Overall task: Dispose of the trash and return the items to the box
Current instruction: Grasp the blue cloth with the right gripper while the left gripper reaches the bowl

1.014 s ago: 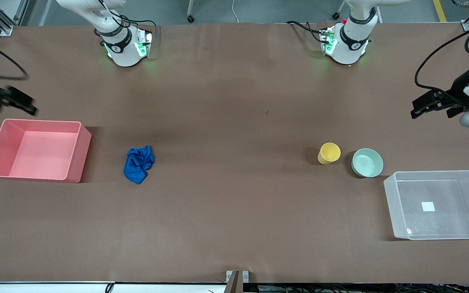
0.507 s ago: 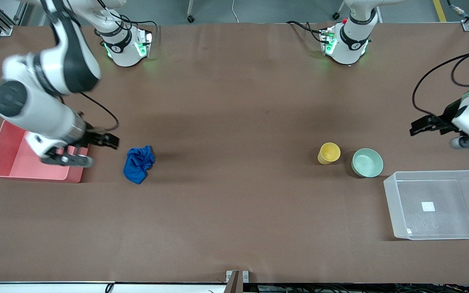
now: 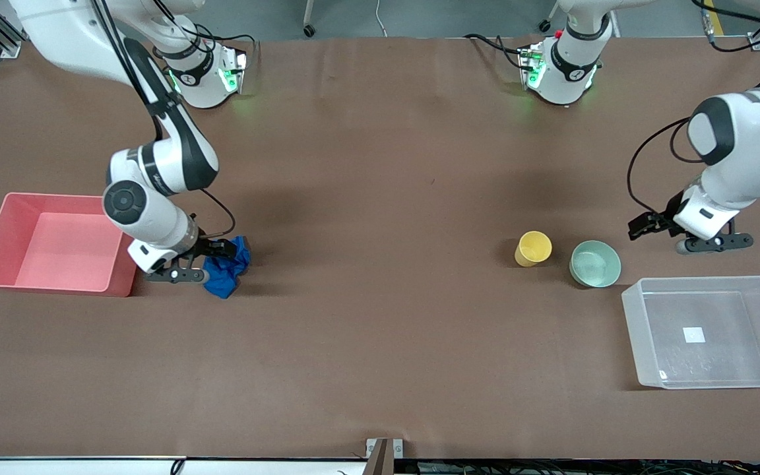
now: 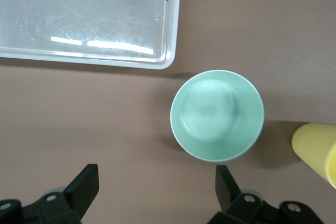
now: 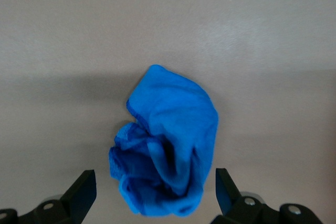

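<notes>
The trash, a crumpled deep blue cloth (image 3: 227, 277) (image 5: 168, 145), lies on the brown table beside the pink bin. My right gripper (image 3: 212, 262) (image 5: 155, 178) hangs open low over the cloth's bin-side edge, with the wad still below its fingers, untouched. The yellow cup (image 3: 533, 248) (image 4: 315, 148) and the mint-green bowl (image 3: 595, 264) (image 4: 217, 115) stand side by side. The clear box (image 3: 703, 282) (image 4: 105, 61) sits nearer the front camera at the left arm's end. My left gripper (image 3: 667, 234) (image 4: 156, 177) is open over bare table just short of the bowl, holding nothing.
A pink bin (image 3: 63, 196) stands at the right arm's end of the table, close to the cloth. A white sticker (image 3: 694, 334) marks the box's base. Wide brown tabletop lies between the cloth and the cup.
The right arm swept in from past the pink bin and came down over the cloth. The left arm swung inward from the table's end toward the bowl. Nothing on the table moved.
</notes>
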`<state>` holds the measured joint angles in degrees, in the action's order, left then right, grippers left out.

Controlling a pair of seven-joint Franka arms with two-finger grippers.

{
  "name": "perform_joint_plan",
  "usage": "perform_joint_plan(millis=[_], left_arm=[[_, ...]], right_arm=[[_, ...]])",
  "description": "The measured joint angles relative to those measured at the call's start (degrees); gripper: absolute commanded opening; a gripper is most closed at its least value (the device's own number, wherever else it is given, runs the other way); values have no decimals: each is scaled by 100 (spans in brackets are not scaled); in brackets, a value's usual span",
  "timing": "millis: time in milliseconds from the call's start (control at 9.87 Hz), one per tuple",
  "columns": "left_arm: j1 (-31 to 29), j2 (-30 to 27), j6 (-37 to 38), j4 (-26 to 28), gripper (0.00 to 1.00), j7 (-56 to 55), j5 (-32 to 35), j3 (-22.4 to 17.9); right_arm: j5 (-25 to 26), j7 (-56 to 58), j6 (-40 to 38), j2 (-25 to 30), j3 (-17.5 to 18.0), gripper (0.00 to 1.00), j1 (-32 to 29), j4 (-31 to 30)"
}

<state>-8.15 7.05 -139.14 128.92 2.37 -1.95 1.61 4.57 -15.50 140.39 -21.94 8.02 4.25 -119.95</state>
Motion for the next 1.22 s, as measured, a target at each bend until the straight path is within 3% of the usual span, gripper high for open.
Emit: perform_joint_plan(millis=[203,304,507,608,811,912,1014,1216], left_arm=[[-48,399,-639,139,98,0,-301,0],[-47,607,-897,167,98,0,-428,4],[-40,993,-1334,177,98,-1,-605,31],[-36,1144,-1496,175,98,-2,-643,50],[-35,1318,-1681,171,95,-41,-712,183],[-30,1366,-1739,168,50,-78,-730,262],[-23,1404,-1777,162,14,-113,-730,296],[-25,1438,-1807,147,1,-121,-731,301]], right_arm=[[143,0,588,-320,-49,100,-5,-148],[164,0,690,-414,-63,76,-6,-161],[227,-56,726,-445,-66,8,-6,-164],[230,-285,734,-445,-66,1,-5,-162],[250,-747,740,-445,-54,1,5,-159],[251,-822,738,-444,-53,1,5,-144],[251,-920,654,-441,-48,1,5,-84],[251,-1148,-428,-343,4,1,10,435]])
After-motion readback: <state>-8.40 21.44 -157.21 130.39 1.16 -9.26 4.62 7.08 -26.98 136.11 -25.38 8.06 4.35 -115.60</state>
